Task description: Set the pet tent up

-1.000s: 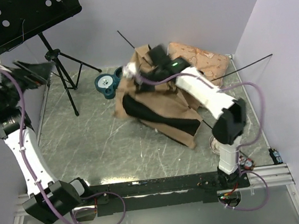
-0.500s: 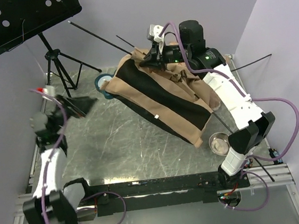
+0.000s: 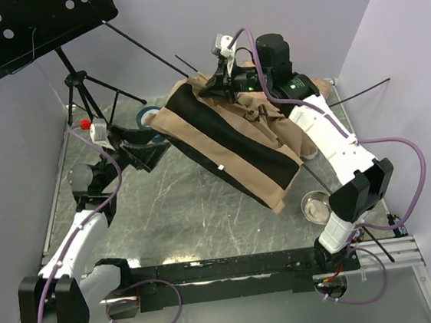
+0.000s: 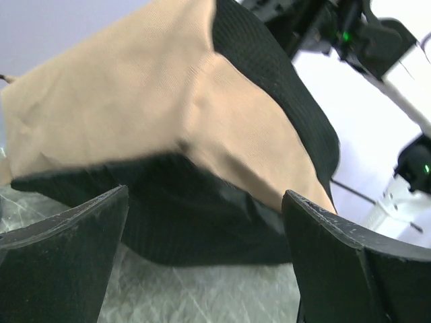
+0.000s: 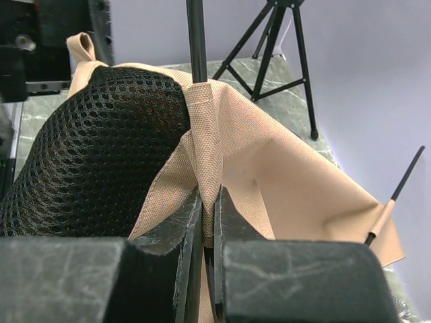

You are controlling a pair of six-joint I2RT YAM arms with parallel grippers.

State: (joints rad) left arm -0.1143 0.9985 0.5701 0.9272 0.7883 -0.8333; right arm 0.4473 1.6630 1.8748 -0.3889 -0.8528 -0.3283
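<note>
The pet tent (image 3: 229,141), tan fabric with a wide black panel, hangs tilted above the floor from its top back corner. My right gripper (image 3: 217,82) is shut on that corner. In the right wrist view its fingers (image 5: 209,196) pinch a tan seam of the tent (image 5: 269,168) beside black mesh, just below a thin black pole (image 5: 196,40). My left gripper (image 3: 151,147) is open, well above the floor at the tent's left end. The left wrist view shows the open gripper (image 4: 205,202) facing the tent's tan side (image 4: 168,101) and dark underside, with nothing between the fingers.
A black music stand (image 3: 32,26) on a tripod (image 3: 89,94) stands at the back left. The blue bowl (image 3: 147,116) peeks out behind the tent's left end. A metal bowl (image 3: 315,206) sits by the right arm's base. Thin poles (image 3: 364,92) stick out towards the walls.
The right gripper has lifted the tent's corner up and back, spreading the fabric out. The left arm has swung in from the far left wall to the tent's left end.
</note>
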